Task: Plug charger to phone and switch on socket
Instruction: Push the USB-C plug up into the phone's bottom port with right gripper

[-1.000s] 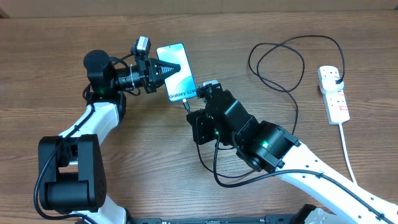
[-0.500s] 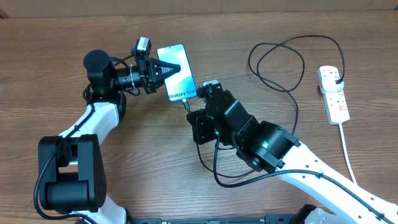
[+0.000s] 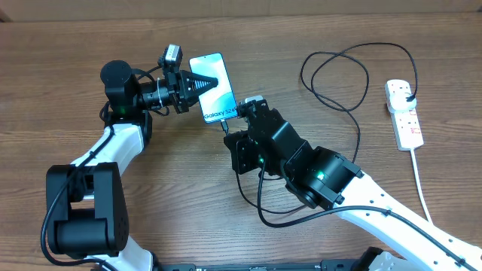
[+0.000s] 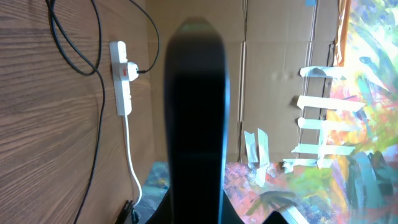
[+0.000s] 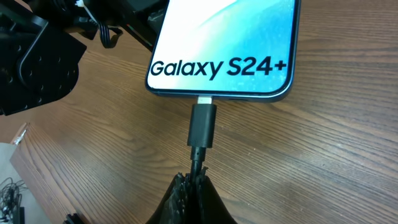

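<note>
I read the left gripper (image 3: 197, 84) clamped tight on the phone (image 3: 218, 95), which sits at 11 o'clock from table centre, screen facing up. The right gripper (image 5: 194, 186) is pinched fully closed on the charger (image 5: 202, 124) cable just behind the connector. In the right wrist view the connector tip meets the port on the phone's 6 o'clock edge, with a sliver of metal showing. The socket (image 3: 403, 114) lies at 3 o'clock with the charger plug inserted.
</note>
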`<state>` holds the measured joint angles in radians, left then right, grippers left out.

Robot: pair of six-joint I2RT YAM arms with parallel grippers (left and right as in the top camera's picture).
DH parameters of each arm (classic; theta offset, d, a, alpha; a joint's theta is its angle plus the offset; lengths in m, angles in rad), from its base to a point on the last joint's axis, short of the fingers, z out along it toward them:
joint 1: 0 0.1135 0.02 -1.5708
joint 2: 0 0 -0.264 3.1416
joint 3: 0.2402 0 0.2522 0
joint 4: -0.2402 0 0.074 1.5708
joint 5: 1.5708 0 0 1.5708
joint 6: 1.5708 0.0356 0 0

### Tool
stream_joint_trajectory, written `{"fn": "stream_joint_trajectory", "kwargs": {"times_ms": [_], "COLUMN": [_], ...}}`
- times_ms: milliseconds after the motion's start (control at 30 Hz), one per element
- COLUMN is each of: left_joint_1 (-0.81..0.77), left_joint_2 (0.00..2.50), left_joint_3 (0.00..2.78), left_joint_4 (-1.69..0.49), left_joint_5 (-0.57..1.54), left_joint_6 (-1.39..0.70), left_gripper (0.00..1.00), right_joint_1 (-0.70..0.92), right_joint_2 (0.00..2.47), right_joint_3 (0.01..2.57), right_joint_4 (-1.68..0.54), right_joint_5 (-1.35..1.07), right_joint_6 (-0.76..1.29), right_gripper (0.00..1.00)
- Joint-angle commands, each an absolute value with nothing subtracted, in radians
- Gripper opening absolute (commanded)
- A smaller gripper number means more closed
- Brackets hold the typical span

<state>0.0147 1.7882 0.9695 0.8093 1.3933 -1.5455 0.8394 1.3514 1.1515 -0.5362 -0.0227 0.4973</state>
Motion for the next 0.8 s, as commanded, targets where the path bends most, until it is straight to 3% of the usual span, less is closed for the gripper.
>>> {"fn": "stream_joint_trajectory", "kwargs": {"times_ms": [0,467,600,767], "left_joint_1": [0.010,0.010,0.011,0.011], "left_joint_2": [1.778,1.778,1.778,1.778], "left_joint_3": [0.978,0.978,0.978,0.978], "left_joint_4": [0.821,0.870,0.869,0.869], "left_joint_5": [1.457,1.520,1.520,1.520], "left_joint_6": [-1.523,-1.514,-1.430,-1.369], "left_gripper": [0.04,0.04,0.04,0.04], "right_joint_1": [0.835,0.834,0.835,0.835], "right_joint_2": [1.353,1.456,1.450,1.429], "right_joint_3": [1.151,1.152,1.163,1.164], "right_joint_4": [-0.502,-0.470,-0.476,-0.496], "right_joint_5": [0.014,0.033,0.032,0.032], "right_joint_6": [0.501,0.497,0.497,0.497], "right_gripper": [0.04,0.04,0.15,0.22]}}
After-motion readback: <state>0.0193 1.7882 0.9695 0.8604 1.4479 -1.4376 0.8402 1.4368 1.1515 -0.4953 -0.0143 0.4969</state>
